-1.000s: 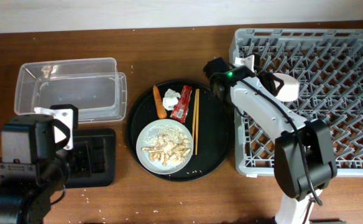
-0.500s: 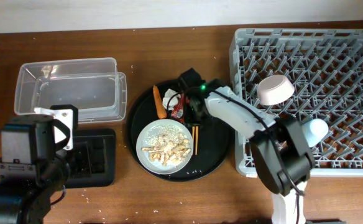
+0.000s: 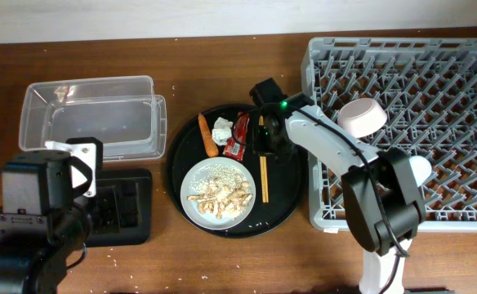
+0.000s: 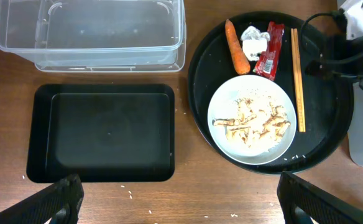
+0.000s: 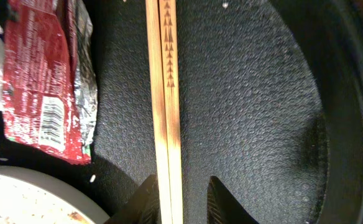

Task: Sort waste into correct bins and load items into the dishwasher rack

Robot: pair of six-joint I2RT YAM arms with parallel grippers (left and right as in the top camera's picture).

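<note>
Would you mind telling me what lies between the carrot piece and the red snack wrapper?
The crumpled white tissue sits between the carrot piece and the red snack wrapper; the left wrist view shows it best.

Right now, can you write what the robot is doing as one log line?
right gripper: open, straddling chopsticks | left gripper: open, above shallow black tray | white bowl: in dishwasher rack
</note>
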